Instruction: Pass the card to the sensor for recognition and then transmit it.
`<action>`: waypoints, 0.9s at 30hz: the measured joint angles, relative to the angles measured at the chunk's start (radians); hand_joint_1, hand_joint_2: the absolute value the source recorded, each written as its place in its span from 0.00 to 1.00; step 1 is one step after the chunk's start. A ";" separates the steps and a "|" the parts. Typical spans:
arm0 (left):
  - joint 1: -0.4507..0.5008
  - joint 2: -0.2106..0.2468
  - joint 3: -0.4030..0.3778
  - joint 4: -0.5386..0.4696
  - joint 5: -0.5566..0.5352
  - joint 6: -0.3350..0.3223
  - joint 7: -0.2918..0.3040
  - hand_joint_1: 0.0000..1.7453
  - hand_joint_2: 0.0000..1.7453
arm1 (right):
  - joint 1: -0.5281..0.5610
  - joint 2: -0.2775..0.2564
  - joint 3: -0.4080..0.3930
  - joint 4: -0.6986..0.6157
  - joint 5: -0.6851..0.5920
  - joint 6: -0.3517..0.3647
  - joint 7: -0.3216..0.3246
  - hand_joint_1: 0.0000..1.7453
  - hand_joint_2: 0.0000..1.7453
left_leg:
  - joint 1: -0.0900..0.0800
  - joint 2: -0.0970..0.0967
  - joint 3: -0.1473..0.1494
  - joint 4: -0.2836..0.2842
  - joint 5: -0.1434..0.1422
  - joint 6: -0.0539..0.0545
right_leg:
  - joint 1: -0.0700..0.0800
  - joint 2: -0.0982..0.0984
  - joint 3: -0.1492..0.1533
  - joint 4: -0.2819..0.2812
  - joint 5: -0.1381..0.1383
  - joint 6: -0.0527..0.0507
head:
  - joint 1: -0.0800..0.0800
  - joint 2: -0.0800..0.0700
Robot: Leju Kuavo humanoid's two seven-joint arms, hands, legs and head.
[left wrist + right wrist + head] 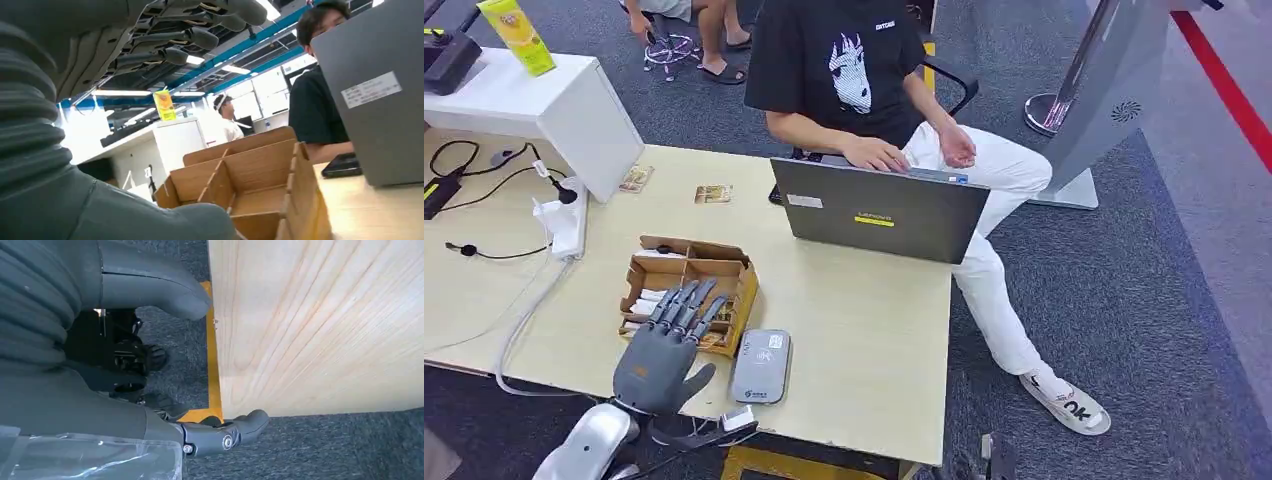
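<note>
Head view: the left hand reaches over the near edge of the desk, its fingers stretched out straight and a little apart, holding nothing. The fingertips lie over the near compartments of the cardboard box, where white cards are stacked just under and beside them; whether the fingers touch the cards cannot be told. Just to the right of the hand, near its thumb, a grey card reader lies flat on the desk. Farther beyond the fingers and to the right stands an open laptop, with a person in a black shirt seated behind it, one hand at the laptop. Beyond the box, two small cards lie on the desk, well apart from the fingers.

In the left wrist view the fingers are spread above the box, whose wooden dividers sit below them.

In the right wrist view the right hand hangs beside the desk edge, over grey carpet, with thumb and one finger apart and nothing between them.
</note>
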 joint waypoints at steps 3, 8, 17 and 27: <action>0.003 -0.008 -0.010 0.000 -0.027 -0.001 -0.003 0.00 1.00 | 0.001 0.000 -0.003 -0.004 0.002 0.000 0.009 0.00 1.00 | 0.000 0.000 0.000 0.000 0.000 0.000 | 0.000 0.000 0.000 0.000 0.000 0.000 | 0.000 0.000; 0.008 -0.004 -0.023 0.018 -0.059 0.000 0.011 0.00 1.00 | 0.001 0.000 -0.006 -0.004 0.006 0.000 0.009 0.00 1.00 | 0.000 0.000 0.000 0.000 0.000 0.000 | 0.000 0.000 0.000 0.000 0.000 0.000 | 0.000 0.000; 0.010 0.016 -0.026 0.062 -0.094 -0.011 0.054 0.00 1.00 | 0.001 0.000 -0.009 -0.001 0.015 0.000 -0.015 0.00 1.00 | 0.000 0.000 0.000 0.000 0.000 0.000 | 0.000 0.000 0.000 0.000 0.000 0.000 | 0.000 0.000; -0.023 0.046 0.019 0.174 -0.123 -0.028 0.095 0.00 1.00 | 0.000 0.000 -0.009 0.011 0.026 0.000 -0.029 0.00 1.00 | 0.000 0.000 0.000 0.000 0.000 0.000 | 0.000 0.000 0.000 0.000 0.000 0.000 | 0.000 0.000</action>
